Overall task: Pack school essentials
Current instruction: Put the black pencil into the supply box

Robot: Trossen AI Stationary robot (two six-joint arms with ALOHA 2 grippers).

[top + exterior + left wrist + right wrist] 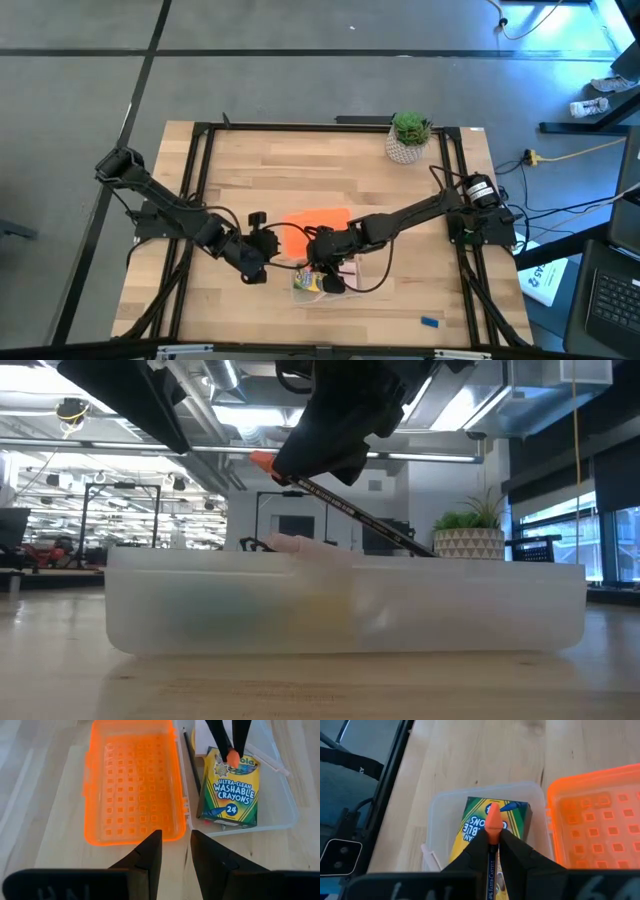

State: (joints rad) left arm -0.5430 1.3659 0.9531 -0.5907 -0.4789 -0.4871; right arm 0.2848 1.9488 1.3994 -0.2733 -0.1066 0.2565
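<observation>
1. Step in hand: placing a pencil in the clear case point(280, 805). The right gripper point(328, 278) hangs over the case, near the table's front centre, fingers clamped on the pencil point(492, 840).
2. Location of the pencil: it is held above the crayon box point(231, 787), which lies flat inside the case. The low view shows the pencil's lower end reaching down behind the case rim, not yet resting on anything.
3. Long axis: the pencil runs crosswise to the gripper's fingers. In the low view it is tilted, sloping down toward the plant point(470, 530) on the far right. The orange eraser end point(233, 757) projects beyond the fingertips.
4. The orange lid point(315, 228) lies folded open, flat on the table on the far side of the case.
5. The left gripper point(262, 245) waits just left of the case, its fingers point(145, 857) slightly apart, holding nothing.
6. Next move, as judged: lower the pencil until it is level with the case's long side, beside or upon the crayon box, then part the fingers. A steep tilt risks one end catching the rim.
7. A small blue piece point(430, 322) lies on the table to the near right, well apart from the case, not yet packed.
</observation>
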